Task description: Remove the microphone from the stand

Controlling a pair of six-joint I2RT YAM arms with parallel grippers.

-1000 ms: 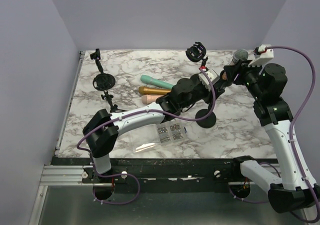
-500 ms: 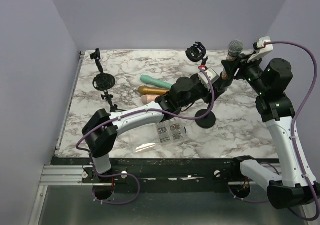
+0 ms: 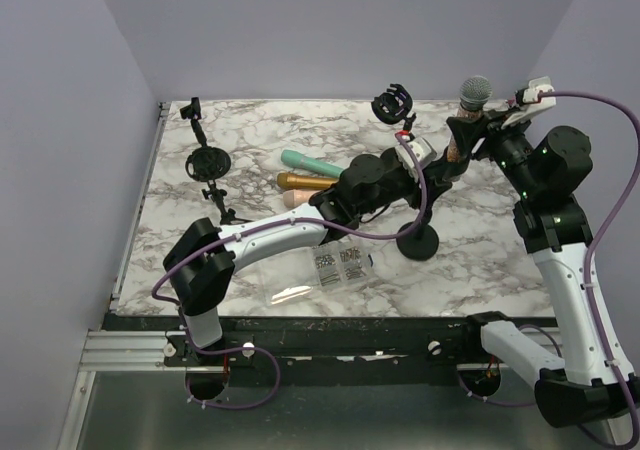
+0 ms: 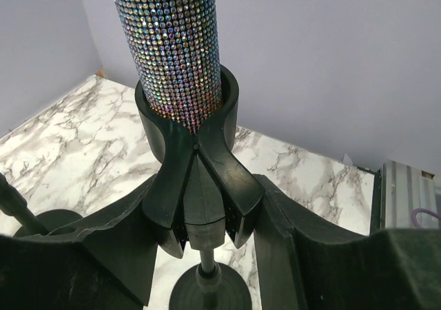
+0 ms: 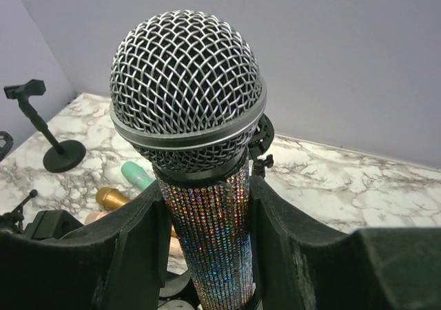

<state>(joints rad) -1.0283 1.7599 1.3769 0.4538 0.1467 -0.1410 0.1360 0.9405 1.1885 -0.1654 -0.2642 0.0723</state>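
The microphone [image 3: 474, 93] has a silver mesh head [image 5: 186, 83] and a sparkly rhinestone body [image 5: 215, 244]. It stands upright with its lower end [image 4: 176, 45] seated in the black clip [image 4: 200, 162] of the stand. My right gripper [image 3: 482, 130] is shut on the sparkly body just below the head, in the right wrist view [image 5: 210, 255]. My left gripper [image 3: 436, 166] is shut on the stand's clip from both sides, in the left wrist view [image 4: 204, 220]. The stand's pole [image 4: 207, 272] and round base [image 3: 418, 242] hang below, close to the marble table.
A second stand with an empty clip [image 3: 392, 104] stands at the back. Small black stands [image 3: 208, 160] are at the left. Teal [image 3: 312, 162], gold [image 3: 308, 182] and pink [image 3: 297, 199] microphones lie mid-table. A clear plastic box [image 3: 343, 265] lies near the front.
The right gripper has raised and tilted the microphone from leaning to upright. The left gripper has barely moved, and the stand's base has shifted slightly right.
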